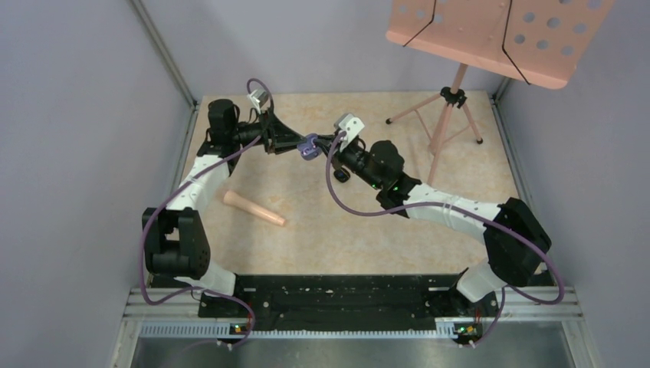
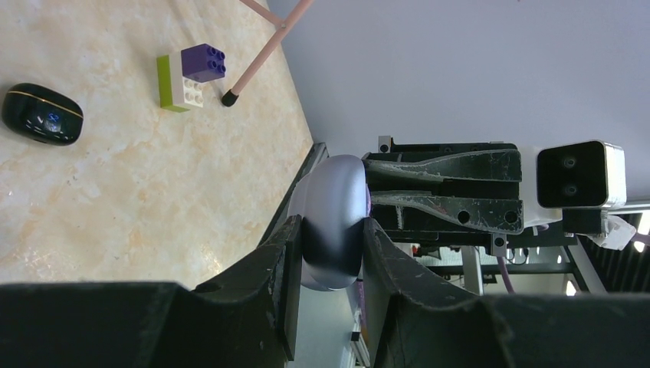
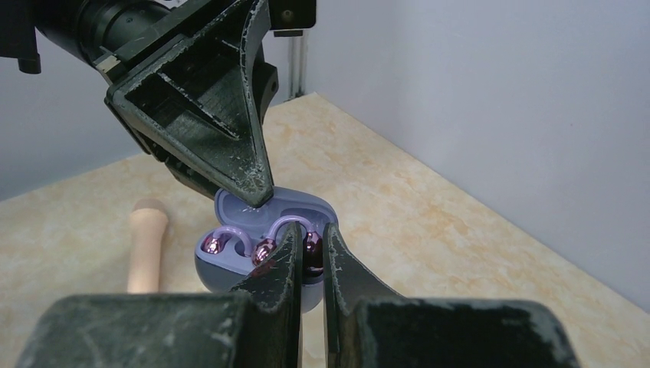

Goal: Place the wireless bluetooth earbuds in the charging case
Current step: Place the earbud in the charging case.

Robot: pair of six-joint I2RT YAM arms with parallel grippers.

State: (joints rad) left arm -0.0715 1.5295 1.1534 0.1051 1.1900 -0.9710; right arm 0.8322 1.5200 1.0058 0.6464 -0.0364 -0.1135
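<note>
A pale purple charging case point(image 3: 222, 273) hangs in the air with its lid point(image 3: 306, 207) open, and my left gripper point(image 2: 329, 230) is shut on its lid. Two pale purple ring-like earbuds sit in its wells, one on the left point(image 3: 222, 238) and one on the right point(image 3: 291, 225). My right gripper point(image 3: 310, 230) is shut, its tips right at the right earbud's dark red ball point(image 3: 312, 247). From above, the case point(image 1: 309, 146) sits between the left gripper point(image 1: 295, 144) and the right gripper point(image 1: 323, 143) over the far middle of the table.
A closed black earbud case point(image 2: 42, 115) and purple, white and lime green blocks lie on the table. A pale wooden peg point(image 1: 254, 208) lies left of centre. A pink music stand point(image 1: 452, 100) stands at the back right. Grey walls close in the sides.
</note>
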